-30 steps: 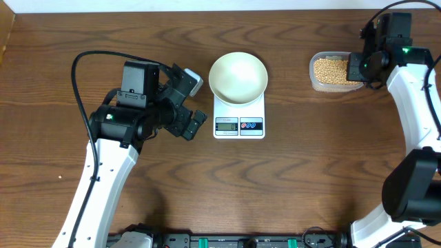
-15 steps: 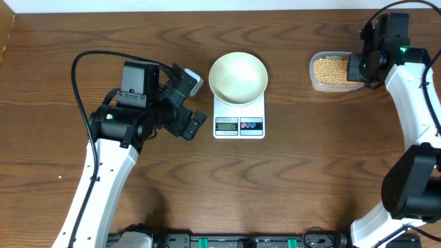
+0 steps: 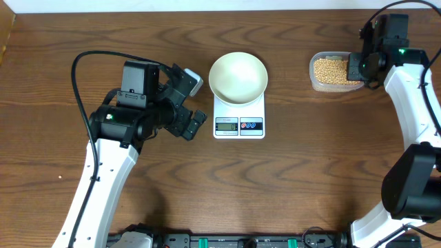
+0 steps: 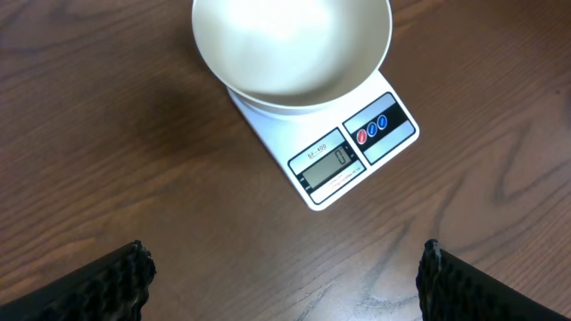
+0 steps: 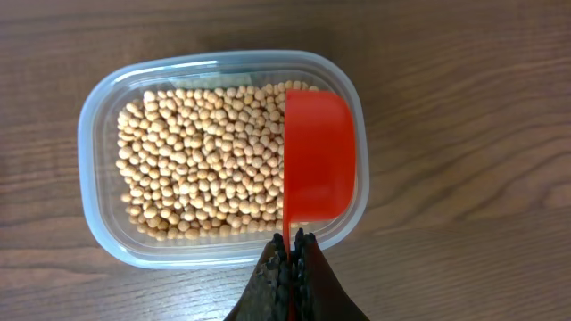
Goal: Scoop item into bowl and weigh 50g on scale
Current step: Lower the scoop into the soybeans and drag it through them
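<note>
The white bowl [image 3: 238, 78] is empty and sits on the white scale [image 3: 239, 122]; both also show in the left wrist view, bowl [image 4: 290, 53] and scale [image 4: 352, 156]. Tan-yellow beans [image 3: 331, 69] fill a clear tub [image 3: 313, 74] at the back right, seen close in the right wrist view [image 5: 201, 165]. My right gripper [image 5: 292, 239] is shut on the thin handle of a red scoop [image 5: 318, 160], which hangs turned on its side over the tub's right end. My left gripper [image 4: 285, 267] is open and empty, left of the scale.
The clear tub's rim [image 5: 89, 134] rings the beans. My left arm [image 3: 131, 117] lies left of the scale. A black rail [image 3: 234, 241] runs along the table's front edge.
</note>
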`<state>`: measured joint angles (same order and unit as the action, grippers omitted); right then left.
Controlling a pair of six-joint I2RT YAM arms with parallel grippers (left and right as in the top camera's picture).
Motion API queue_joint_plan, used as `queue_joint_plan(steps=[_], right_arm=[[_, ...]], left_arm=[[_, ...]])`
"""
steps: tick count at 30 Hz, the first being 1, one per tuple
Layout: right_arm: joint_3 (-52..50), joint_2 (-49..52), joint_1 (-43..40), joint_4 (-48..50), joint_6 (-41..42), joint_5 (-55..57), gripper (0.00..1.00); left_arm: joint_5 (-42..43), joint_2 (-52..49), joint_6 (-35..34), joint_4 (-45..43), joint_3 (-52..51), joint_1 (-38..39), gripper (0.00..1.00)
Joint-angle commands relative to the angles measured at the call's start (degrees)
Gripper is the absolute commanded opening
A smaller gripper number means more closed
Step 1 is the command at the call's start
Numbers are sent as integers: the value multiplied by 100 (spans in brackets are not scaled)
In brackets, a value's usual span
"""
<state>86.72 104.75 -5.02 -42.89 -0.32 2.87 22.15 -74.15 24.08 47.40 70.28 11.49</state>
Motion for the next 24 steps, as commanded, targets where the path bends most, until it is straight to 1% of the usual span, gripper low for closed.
queue_joint_plan(steps=[1, 7, 11, 24], right_arm=[[-170, 61, -15, 70, -59, 61, 1], [-254, 181, -13, 92, -22, -70, 1], [-254, 264, -13, 94, 79, -352, 1], [-254, 590, -15, 96, 868, -1255, 1]], left_arm=[[-33, 4, 76, 13, 83, 11, 96], [-33, 4, 74, 13, 83, 11, 96], [-31, 4, 76, 13, 83, 11, 96], [-31, 4, 74, 13, 83, 11, 96]])
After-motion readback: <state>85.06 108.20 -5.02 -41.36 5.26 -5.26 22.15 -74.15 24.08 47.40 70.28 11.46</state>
